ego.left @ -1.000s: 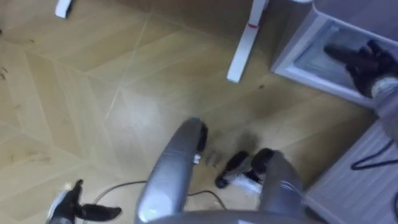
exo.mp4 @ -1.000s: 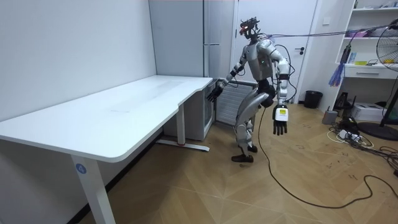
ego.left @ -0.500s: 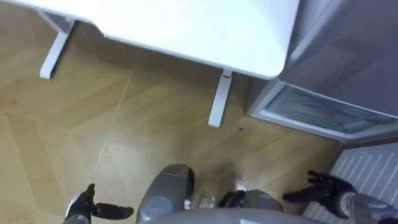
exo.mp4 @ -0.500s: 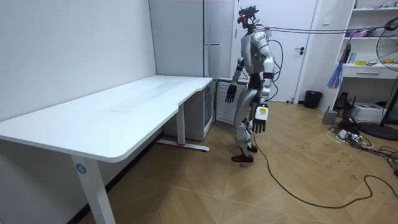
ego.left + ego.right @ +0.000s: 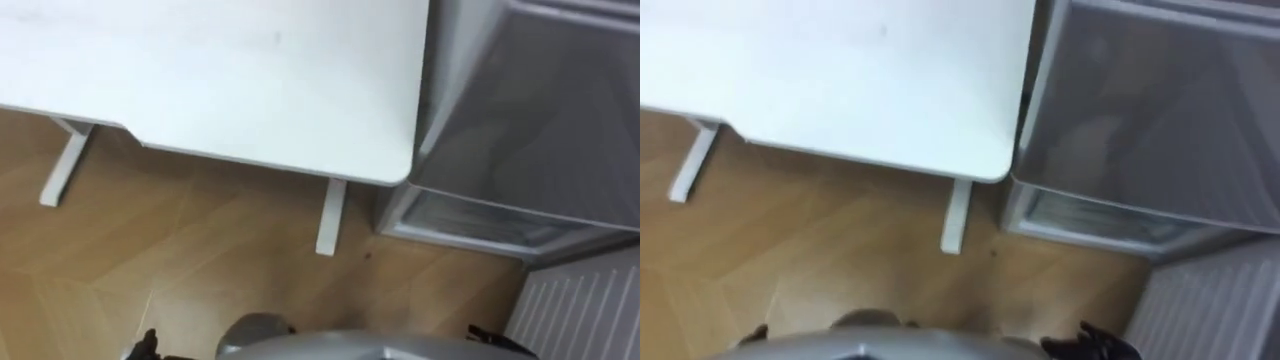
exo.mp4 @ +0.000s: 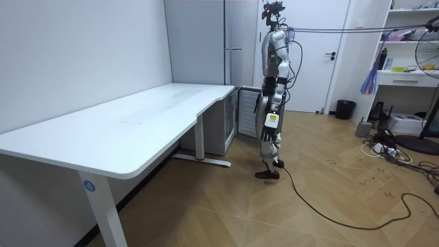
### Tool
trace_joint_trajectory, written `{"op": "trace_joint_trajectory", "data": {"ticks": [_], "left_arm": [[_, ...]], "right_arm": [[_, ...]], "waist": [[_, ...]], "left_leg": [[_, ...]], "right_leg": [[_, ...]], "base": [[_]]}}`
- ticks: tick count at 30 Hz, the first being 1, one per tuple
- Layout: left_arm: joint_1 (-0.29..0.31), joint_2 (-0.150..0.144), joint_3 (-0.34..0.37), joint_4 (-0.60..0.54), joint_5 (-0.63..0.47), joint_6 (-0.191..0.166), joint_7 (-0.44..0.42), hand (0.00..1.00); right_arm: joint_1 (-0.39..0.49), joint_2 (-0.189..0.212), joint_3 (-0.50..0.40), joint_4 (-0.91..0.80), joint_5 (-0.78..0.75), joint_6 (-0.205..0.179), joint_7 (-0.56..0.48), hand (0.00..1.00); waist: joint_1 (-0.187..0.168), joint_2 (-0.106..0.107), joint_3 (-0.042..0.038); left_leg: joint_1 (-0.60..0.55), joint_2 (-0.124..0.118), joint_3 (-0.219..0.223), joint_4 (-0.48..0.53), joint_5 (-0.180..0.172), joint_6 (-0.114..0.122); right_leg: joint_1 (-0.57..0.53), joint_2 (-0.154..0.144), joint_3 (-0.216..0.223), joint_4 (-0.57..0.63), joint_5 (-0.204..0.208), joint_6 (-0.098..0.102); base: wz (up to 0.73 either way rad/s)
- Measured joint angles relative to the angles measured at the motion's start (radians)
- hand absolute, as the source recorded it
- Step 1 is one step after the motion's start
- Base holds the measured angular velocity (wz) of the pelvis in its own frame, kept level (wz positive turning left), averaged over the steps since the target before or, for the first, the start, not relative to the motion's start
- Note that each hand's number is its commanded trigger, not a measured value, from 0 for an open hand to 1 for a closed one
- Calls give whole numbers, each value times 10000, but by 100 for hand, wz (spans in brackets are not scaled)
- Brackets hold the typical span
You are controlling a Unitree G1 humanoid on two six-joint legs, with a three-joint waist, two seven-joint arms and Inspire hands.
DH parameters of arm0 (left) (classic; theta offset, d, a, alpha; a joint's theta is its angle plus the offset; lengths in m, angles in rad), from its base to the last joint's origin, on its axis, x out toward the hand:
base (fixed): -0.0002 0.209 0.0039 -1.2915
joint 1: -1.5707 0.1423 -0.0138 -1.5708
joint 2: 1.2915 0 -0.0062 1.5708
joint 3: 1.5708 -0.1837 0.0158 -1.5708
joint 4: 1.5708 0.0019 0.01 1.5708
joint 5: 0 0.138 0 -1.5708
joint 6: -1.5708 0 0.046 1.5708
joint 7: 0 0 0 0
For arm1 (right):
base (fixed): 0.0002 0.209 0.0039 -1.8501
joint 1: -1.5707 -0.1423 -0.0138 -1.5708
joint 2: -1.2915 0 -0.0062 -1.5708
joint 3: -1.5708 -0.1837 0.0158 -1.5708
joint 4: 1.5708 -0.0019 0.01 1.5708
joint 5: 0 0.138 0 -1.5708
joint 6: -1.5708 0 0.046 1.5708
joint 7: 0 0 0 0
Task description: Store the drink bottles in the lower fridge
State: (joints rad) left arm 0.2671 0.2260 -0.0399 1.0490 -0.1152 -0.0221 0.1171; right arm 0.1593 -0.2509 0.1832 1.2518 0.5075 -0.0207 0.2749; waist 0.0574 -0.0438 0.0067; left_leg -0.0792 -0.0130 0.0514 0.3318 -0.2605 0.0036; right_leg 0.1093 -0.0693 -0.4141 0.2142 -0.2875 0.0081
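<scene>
The desk (image 5: 250,80) stands just beside the fridge (image 5: 540,120), its leg (image 5: 330,215) near the lower compartment (image 5: 470,222); the open door (image 5: 580,310) walls off my right; the way in runs between leg and door. Bare floor (image 5: 170,260) lies free to my left, below the desk's edge.

White desk (image 5: 250,80), grey fridge (image 5: 540,120), tan herringbone floor (image 5: 200,250)

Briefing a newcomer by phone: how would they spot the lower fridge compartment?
Beyond the long white desk stands a tall grey fridge. The lower compartment is its bottom section: unlike the shut grey front above, it stands open, ribbed white door swung out.
</scene>
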Motion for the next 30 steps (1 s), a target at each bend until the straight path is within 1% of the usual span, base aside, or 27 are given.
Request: {"op": "trace_joint_trajectory", "data": {"ticks": [2,4,6,10,12,13,14,18,19,20,22,25,26,28,29,30], "left_arm": [[-121,-145,264,7,-3,0,12,0],[-191,-241,289,15,-5,-1,12,0],[-275,-279,289,14,-3,-2,12,0],[-350,-397,289,24,-2,-4,8,0],[-349,-478,402,48,-6,-3,-4,0],[-340,-549,557,121,-21,-3,-21,0],[-363,-612,712,281,-19,-2,-37,0],[-421,-625,821,472,61,18,-151,0],[-440,-625,890,496,276,20,-162,0],[-441,-632,998,520,431,22,-172,0],[-460,-632,1171,586,631,68,-190,0],[-665,-617,1239,711,900,199,-209,0],[-666,-618,1273,711,905,251,-210,0],[-679,-621,1362,710,931,363,-210,0],[-714,-619,1368,709,1110,414,-208,0],[-727,-620,1368,709,1117,428,-209,0]], "right_arm": [[-4,148,-271,106,-2,-3,-23,0],[-9,192,-402,212,4,-3,-36,0],[-34,235,-479,291,1,-2,-54,0],[-61,360,-619,324,-2,0,-168,0],[-52,440,-855,350,-58,6,-225,0],[-59,468,-902,366,-75,13,-228,0],[-104,477,-905,372,-80,26,-232,0],[-250,532,-1037,646,-117,188,-260,0],[-301,575,-1200,783,-120,241,-313,0],[-333,590,-1288,861,-120,278,-347,0],[-398,589,-1436,863,-128,340,-342,0],[-408,584,-1700,862,-202,449,-322,0],[-400,586,-1789,859,-232,494,-305,0],[-413,587,-1920,858,-248,609,-290,0],[-394,587,-2035,883,-253,657,-238,0],[-386,586,-2064,895,-253,657,-215,0]], "waist": [[-78,19,4],[-78,49,9],[-125,49,11],[-236,62,12],[-232,35,23],[-192,42,29],[-190,40,29],[-290,21,42],[-280,22,64],[-254,5,74],[-314,23,85],[-434,37,93],[-520,73,81],[-566,71,79],[-569,70,76],[-572,72,76]], "left_leg": [[223,-15,-26,-117,0,0],[401,-42,-30,-245,4,7],[503,-62,-14,-294,9,16],[693,-114,29,-485,57,71],[822,-108,198,-608,82,74],[916,-87,357,-672,85,75],[976,-75,467,-688,84,75],[1148,-38,631,-770,85,76],[1252,-26,670,-812,88,81],[1325,1,799,-825,88,81],[1328,5,838,-810,88,81],[1306,10,840,-770,98,99],[1312,13,839,-773,100,103],[1336,22,844,-782,103,107],[1347,23,850,-779,106,112],[1356,24,858,-778,107,114]], "right_leg": [[271,60,37,-302,132,50],[410,97,71,-370,190,81],[503,101,191,-465,231,91],[539,71,619,-467,234,91],[534,59,881,-469,234,91],[536,62,1094,-468,234,91],[542,59,1163,-467,234,91],[596,80,1417,-476,273,95],[666,91,1520,-477,284,94],[672,100,1671,-457,286,93],[665,101,1669,-465,297,92],[652,98,1670,-444,316,88],[651,100,1678,-443,325,82],[654,111,1716,-438,340,79],[654,115,1788,-431,344,76],[654,117,1810,-431,346,75]], "base": [[-2],[-2],[-6],[-8],[-27],[-38],[-34],[-18],[-16],[-21],[-14],[-1],[0],[-5],[-6],[-7]]}}
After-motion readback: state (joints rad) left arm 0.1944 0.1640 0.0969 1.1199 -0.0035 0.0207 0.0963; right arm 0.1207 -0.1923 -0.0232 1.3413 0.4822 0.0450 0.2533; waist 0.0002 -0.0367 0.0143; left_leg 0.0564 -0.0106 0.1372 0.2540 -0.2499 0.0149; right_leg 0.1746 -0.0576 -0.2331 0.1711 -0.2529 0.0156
